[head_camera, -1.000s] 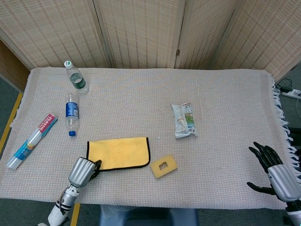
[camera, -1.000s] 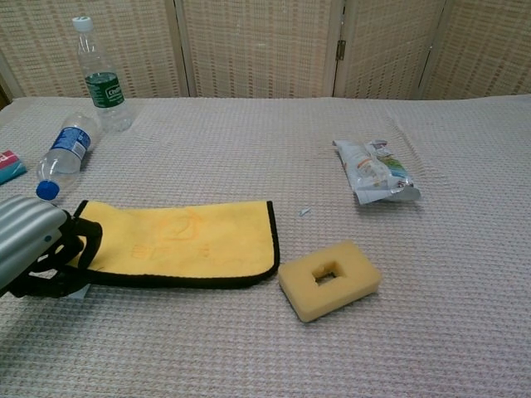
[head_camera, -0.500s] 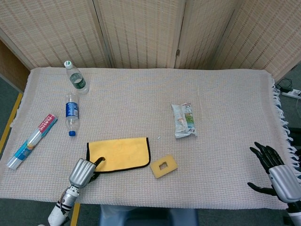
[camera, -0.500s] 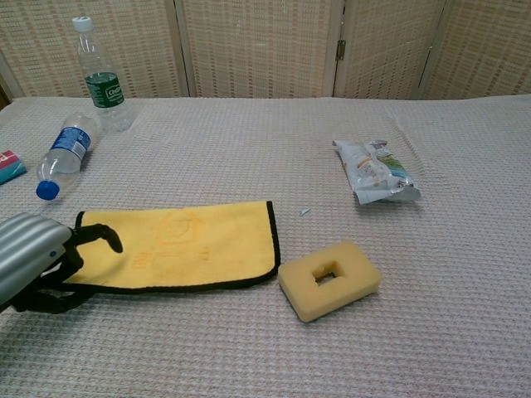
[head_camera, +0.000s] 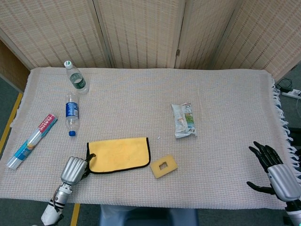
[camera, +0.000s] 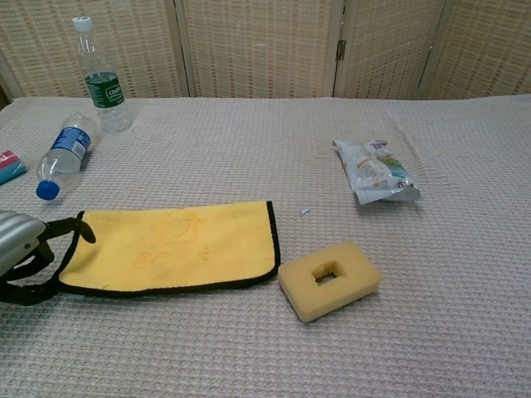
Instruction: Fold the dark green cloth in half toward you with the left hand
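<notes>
The cloth [head_camera: 118, 154] lies flat on the table, folded into a rectangle. Its yellow face is up and a dark border runs around it [camera: 174, 245]. My left hand [head_camera: 73, 169] sits just off the cloth's left edge near the table's front, holding nothing. In the chest view the left hand [camera: 21, 249] has its fingers [camera: 70, 225] apart, one fingertip close to the cloth's left corner. My right hand [head_camera: 273, 170] hovers at the far right front corner with fingers spread and empty; the chest view does not show it.
A yellow sponge [head_camera: 163, 165] with a hole lies right of the cloth. A snack packet [head_camera: 183, 120] is at mid-right. A green-label bottle [head_camera: 76, 78], a lying blue-label bottle [head_camera: 71, 113] and a tube [head_camera: 32, 141] occupy the left side.
My left hand has let go of the cloth's near-left corner and drawn back to the left. The cloth has settled flat. The right hand has stayed still.
</notes>
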Motion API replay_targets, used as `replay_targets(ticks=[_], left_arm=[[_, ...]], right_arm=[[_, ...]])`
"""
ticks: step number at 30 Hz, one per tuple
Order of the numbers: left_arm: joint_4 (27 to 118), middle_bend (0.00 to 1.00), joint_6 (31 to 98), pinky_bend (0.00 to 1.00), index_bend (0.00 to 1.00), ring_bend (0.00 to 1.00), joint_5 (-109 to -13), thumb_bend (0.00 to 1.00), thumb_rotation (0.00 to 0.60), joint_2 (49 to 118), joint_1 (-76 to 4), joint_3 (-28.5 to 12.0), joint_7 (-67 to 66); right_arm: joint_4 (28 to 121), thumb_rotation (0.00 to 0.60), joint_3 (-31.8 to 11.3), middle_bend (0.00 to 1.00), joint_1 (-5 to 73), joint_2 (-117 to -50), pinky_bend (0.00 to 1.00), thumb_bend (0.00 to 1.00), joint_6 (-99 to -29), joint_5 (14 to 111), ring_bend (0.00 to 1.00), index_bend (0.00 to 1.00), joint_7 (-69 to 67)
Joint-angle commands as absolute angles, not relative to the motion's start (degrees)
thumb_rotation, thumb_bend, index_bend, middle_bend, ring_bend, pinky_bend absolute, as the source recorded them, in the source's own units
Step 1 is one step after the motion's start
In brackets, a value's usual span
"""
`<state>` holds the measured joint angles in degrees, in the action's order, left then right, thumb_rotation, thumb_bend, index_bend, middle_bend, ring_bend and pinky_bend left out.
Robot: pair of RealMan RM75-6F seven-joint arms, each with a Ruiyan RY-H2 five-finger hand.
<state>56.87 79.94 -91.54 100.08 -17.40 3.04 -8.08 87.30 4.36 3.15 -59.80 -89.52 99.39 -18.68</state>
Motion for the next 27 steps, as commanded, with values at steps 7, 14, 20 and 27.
replay_targets(ticks=[7,14,20,27], left_arm=[[50.7,1.00,81.2,1.00,0.42,1.00,-92.4,0.40,0.600,102.0,-17.5,2.5,-0.5],[46.0,1.00,82.2,1.00,0.44,1.00,-93.4,0.40,0.600,104.5,-18.1,2.3,4.1],[44.0,1.00,81.7,1.00,0.47,1.00,-93.7,0.40,0.600,105.5,-18.8,2.4,7.0],[41.5,1.00,81.8,1.00,0.55,1.00,-93.6,0.40,0.600,106.8,-19.6,1.7,8.5]], right_arm=[[87.5,0.600,4.3,0.00,3.4,-60.0,0.00,0.12,-88.8,99.0,0.00,0.00,-18.2],[87.6,0.600,4.2,0.00,3.7,-60.1,0.00,0.12,-88.1,98.5,0.00,0.00,-17.9],[87.6,0.600,3.8,0.00,3.6,-60.1,0.00,0.12,-88.1,97.7,0.00,0.00,-18.0],[87.7,0.600,3.7,0.00,4.0,-60.2,0.00,0.12,-87.2,97.2,0.00,0.00,-17.8]])
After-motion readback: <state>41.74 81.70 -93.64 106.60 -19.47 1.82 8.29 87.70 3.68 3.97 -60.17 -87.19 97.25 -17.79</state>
